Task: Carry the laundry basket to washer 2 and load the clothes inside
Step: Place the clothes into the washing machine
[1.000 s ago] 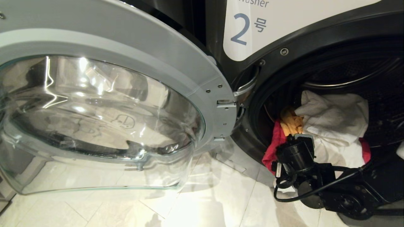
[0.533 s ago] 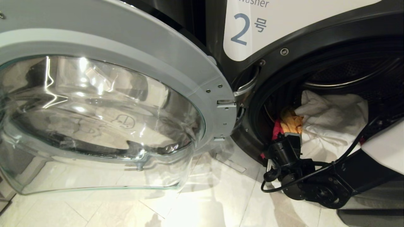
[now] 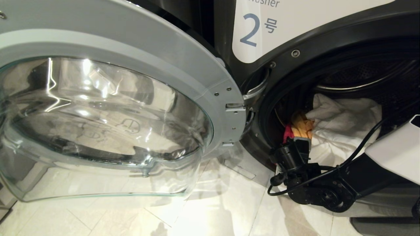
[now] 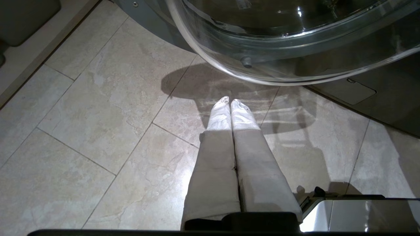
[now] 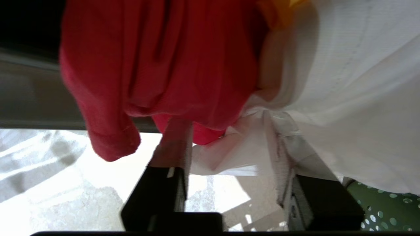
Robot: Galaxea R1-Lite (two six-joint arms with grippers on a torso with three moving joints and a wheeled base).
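Washer 2 (image 3: pixel 259 29) stands with its round glass door (image 3: pixel 98 108) swung wide open to the left. The clothes lie at the drum's mouth: a white garment (image 3: pixel 344 121), a yellow one (image 3: pixel 302 127) and a red one (image 3: pixel 288 132). My right gripper (image 3: pixel 297 144) points down at their lower edge by the drum rim. In the right wrist view its fingers (image 5: pixel 174 144) stand apart, the right gripper (image 5: pixel 223 119) reaching around a fold of red cloth (image 5: pixel 164 65) and white cloth (image 5: pixel 354 91). A corner of the green laundry basket (image 5: pixel 384 203) shows beside it. My left gripper (image 4: pixel 229 102) hangs shut over the floor.
The open door's glass bowl (image 4: pixel 295 39) juts out low over the beige floor tiles (image 3: pixel 213 209), left of the drum opening. The dark door seal (image 3: pixel 262 131) rings the opening right beside my right wrist. A black cable (image 3: pixel 357 147) loops along the right forearm.
My right arm has shifted left and slightly down toward the drum rim, and its white forearm has come into view. The wrist now covers most of the red cloth hanging over the rim.
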